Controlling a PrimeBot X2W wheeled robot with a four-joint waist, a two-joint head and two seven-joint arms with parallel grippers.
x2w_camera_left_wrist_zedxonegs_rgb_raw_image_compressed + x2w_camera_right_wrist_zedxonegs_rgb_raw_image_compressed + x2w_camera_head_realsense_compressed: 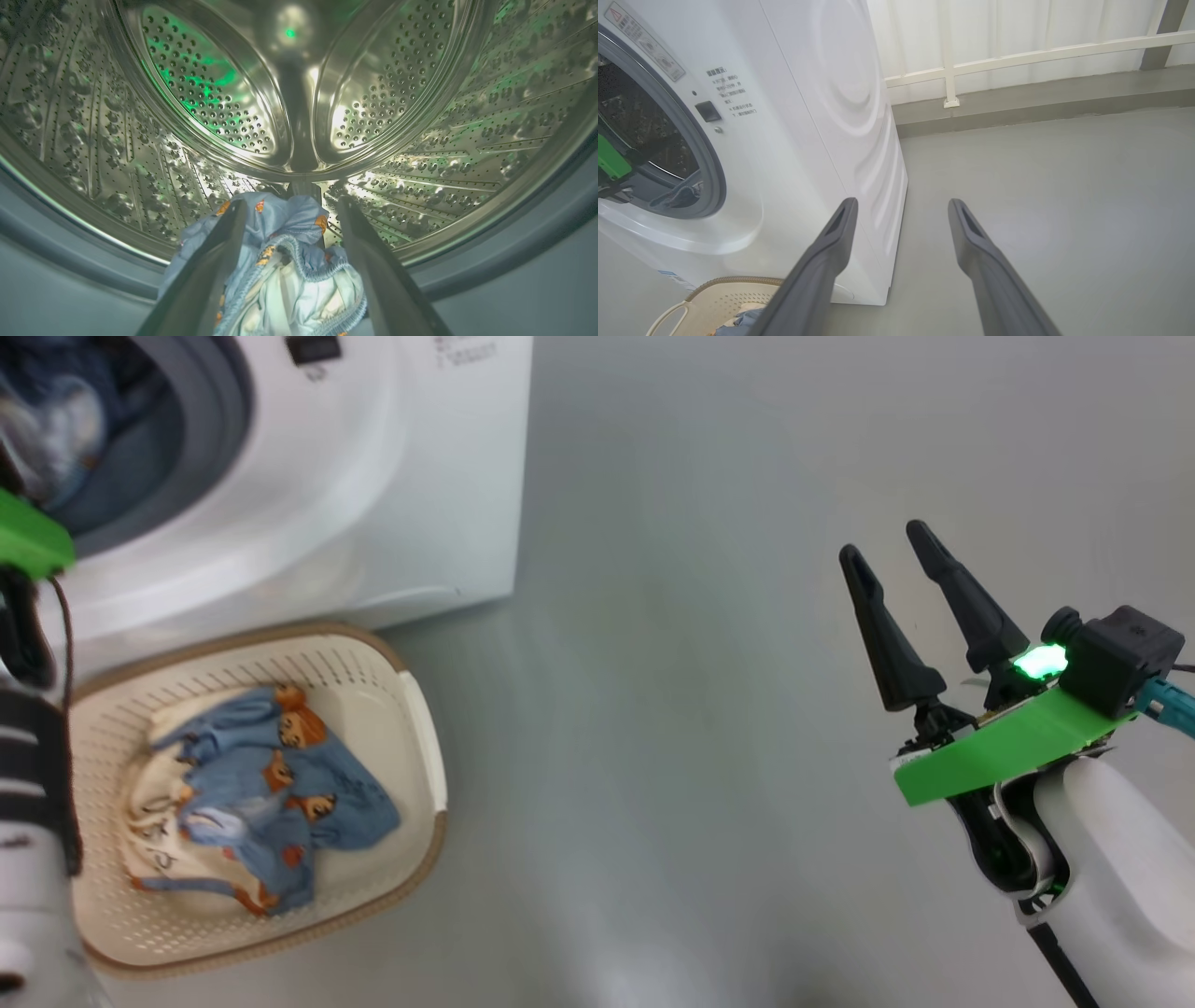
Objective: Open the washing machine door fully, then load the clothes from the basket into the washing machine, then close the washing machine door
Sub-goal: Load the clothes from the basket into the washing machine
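The white washing machine stands with its mouth uncovered; its door is out of view. My left gripper reaches into the steel drum, its fingers spread wide and open. A bundle of blue printed clothes with a pale lining lies between them on the drum's lower wall. More clothes, blue with orange figures over a cream cloth, lie in the cream basket on the floor before the machine. My right gripper hangs open over bare floor, well right of the basket, holding nothing.
The grey-blue rubber gasket rings the drum mouth around my left wrist. A white railing and a low ledge run along the far wall. Grey floor stretches right of the machine and basket.
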